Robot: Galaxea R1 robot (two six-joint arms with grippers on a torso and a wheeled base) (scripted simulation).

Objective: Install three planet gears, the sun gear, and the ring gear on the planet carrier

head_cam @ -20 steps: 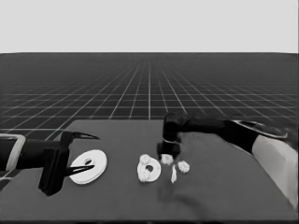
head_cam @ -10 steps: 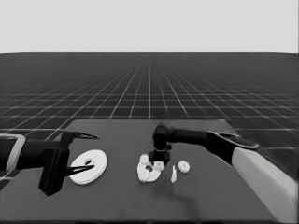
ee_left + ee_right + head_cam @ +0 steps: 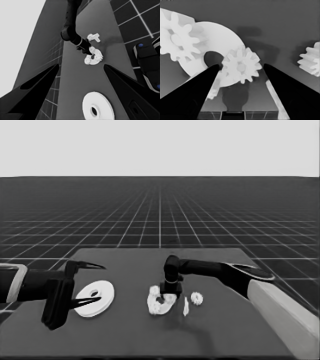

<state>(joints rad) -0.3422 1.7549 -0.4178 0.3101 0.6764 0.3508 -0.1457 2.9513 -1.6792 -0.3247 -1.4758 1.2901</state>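
Observation:
My right gripper [image 3: 168, 295] [image 3: 241, 65] hangs low over the smaller round part [image 3: 159, 308] [image 3: 218, 42] at mid-table, open around a small gear [image 3: 241, 67] at the disc's rim beside its centre hole. Two more gears rest on that disc, one [image 3: 177, 40] on its far side and one [image 3: 213, 91] half hidden behind a finger. A fourth gear [image 3: 197, 298] [image 3: 310, 61] lies loose to the right. The larger round part [image 3: 95, 297] [image 3: 98, 110] lies flat at the left, under my waiting, open left gripper [image 3: 100, 284], not held.
A thin white piece [image 3: 185, 306] [image 3: 275, 97] lies between the smaller round part and the loose gear. Dark machinery with blue lights [image 3: 147, 62] shows past the table's edge in the left wrist view. The right arm's pale grey forearm [image 3: 280, 315] crosses the lower right corner.
The right gripper carried a gear leftward from the loose parts and came down onto the smaller round part. The left arm and the larger round part stayed put.

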